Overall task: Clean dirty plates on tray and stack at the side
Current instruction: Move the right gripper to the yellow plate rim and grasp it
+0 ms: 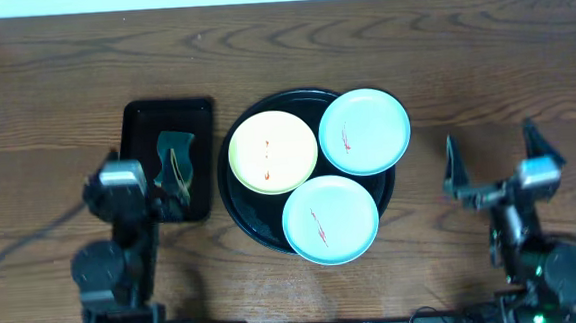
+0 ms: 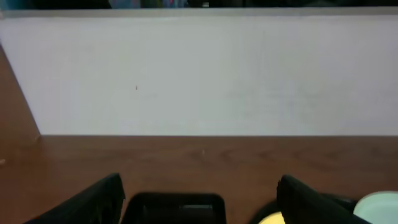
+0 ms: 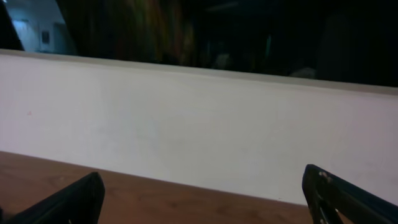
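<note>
Plates, three in number and all marked with a red smear, are seen crowded on the round black tray (image 1: 257, 220) at the middle of the wooden table (image 1: 281, 52). The pale yellow plate (image 1: 272, 151) is set at the tray's left side. One mint-blue plate (image 1: 364, 131) is placed at the far right, and the other mint-blue plate (image 1: 330, 219) at the near edge, where the tray's rim is overhung by it. The three are pressed close together; whether their edges merely touch or overlap cannot be told.

A smaller rectangular black tray (image 1: 138, 126) is laid just left of the round one, and a dark greenish cloth (image 1: 176, 158) is held in it.

The left gripper (image 2: 199, 182) is poised at the near end of the rectangular tray, its jaws spread wide and nothing held between them. In the left wrist view, the rectangular tray is framed between its fingers, with slivers of the yellow plate and a mint-blue plate caught at the lower right.

The right gripper (image 1: 493, 154) is stationed well to the right of the round tray, above bare wood. Its jaws are likewise parted wide and left empty. Only table, a white wall (image 3: 199, 130) and a dark background above it are shown ahead of the gripper in the right wrist view.
</note>
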Tool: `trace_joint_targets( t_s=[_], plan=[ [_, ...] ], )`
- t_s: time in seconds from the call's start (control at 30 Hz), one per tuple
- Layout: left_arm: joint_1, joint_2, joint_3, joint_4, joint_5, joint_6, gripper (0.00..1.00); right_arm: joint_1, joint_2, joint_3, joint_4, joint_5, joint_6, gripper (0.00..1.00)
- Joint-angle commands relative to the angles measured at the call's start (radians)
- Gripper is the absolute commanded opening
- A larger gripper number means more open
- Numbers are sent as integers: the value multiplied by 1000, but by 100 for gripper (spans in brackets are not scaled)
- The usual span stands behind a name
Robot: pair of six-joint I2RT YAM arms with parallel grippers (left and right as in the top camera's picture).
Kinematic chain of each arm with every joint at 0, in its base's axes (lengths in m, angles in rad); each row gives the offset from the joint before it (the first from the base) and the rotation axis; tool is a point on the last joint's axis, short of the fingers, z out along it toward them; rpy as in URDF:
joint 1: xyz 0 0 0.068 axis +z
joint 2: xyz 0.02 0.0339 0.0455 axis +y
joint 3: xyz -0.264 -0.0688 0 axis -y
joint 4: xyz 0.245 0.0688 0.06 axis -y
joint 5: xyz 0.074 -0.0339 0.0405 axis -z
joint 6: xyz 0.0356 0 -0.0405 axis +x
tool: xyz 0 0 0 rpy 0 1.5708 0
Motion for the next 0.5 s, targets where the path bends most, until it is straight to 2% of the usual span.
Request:
trace_joint_targets(
  t_s=[0.0,0.17,0.47],
  plan=[
    [-2,137,167,-66,14,-5,79,-12,150,130,-5,-35,-19,99],
    [-2,343,463,-324,13,-5,79,-12,396,357,-99,-130,-19,99],
    [-2,665,923,-764,14,-5,79,-10,766,809,-546,-362,-14,99]
  ],
)
